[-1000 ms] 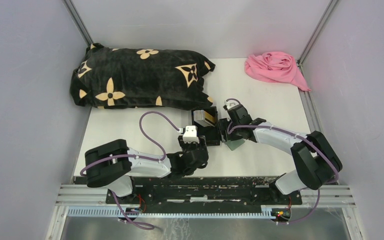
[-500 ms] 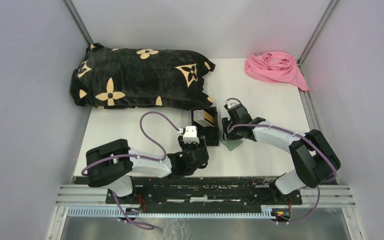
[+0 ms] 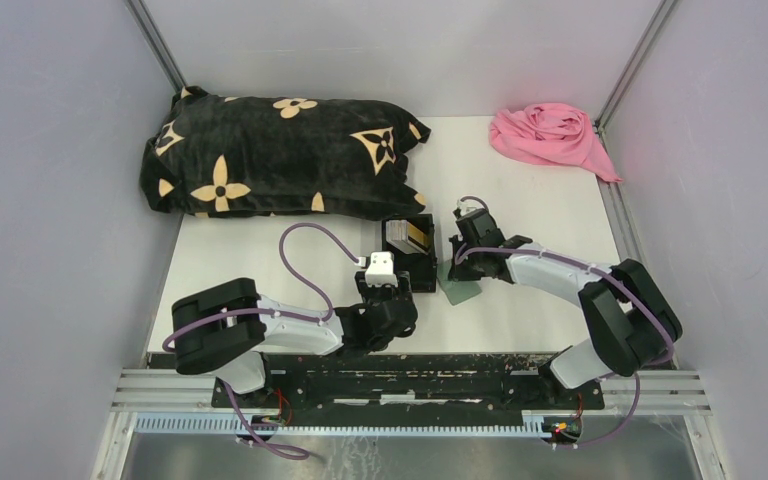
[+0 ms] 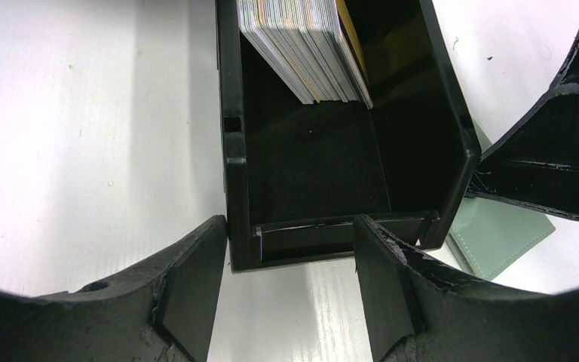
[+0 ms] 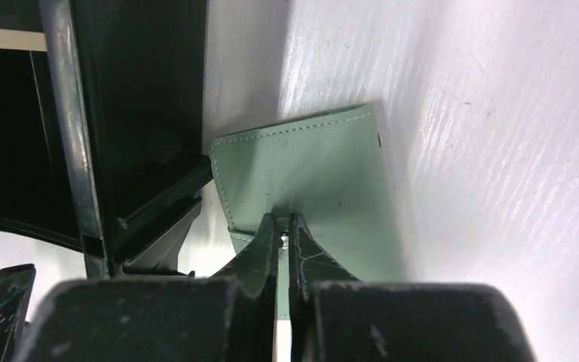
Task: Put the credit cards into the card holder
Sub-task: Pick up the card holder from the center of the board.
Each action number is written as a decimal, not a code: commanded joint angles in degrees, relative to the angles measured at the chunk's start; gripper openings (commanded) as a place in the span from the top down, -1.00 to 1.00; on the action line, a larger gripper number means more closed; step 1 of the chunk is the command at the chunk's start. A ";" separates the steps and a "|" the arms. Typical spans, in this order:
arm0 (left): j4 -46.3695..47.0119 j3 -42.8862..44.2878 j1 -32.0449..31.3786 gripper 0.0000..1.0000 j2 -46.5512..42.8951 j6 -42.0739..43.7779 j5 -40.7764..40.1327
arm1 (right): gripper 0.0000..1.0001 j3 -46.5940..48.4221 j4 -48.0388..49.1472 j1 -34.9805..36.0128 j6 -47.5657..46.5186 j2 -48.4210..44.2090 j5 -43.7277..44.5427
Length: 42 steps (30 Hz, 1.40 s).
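Two hands are set: the right hand (image 5: pixel 283 226) is pinched fully shut on the middle of the card holder (image 5: pixel 309 173), which is laid flat on the tabletop (image 5: pixel 497 151) just right of the black box (image 4: pixel 230 113). The left hand (image 4: pixel 290 237) is held wide and empty astride the box's near end, and the credit cards (image 4: pixel 301 45) are stood on edge straight ahead at the far end, nearer this arm.

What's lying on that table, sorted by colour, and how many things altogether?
Black: 2 (flowered blanket, card box)
Pink: 1 (cloth)
Green: 1 (card holder)
Mixed colours: 1 (stack of cards)
Total: 5
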 commanded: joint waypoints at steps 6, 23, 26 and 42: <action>-1.61 2.14 -0.21 -0.39 -1.64 0.66 -1.86 | 0.98 -1.40 -7.19 2.14 1.90 -5.72 -1.16; -1.94 3.37 -0.20 -0.53 -8.85 5.89 3.60 | 0.98 3.41 -24.01 11.44 -0.89 -21.14 11.05; 0.97 2.35 -0.19 -0.58 -10.49 7.82 6.65 | 0.98 5.27 -26.26 13.38 -1.62 -22.17 11.49; 6.12 1.31 -0.06 -0.87 -11.62 -1.74 17.17 | 0.98 9.67 -27.91 18.75 -0.90 -25.12 9.45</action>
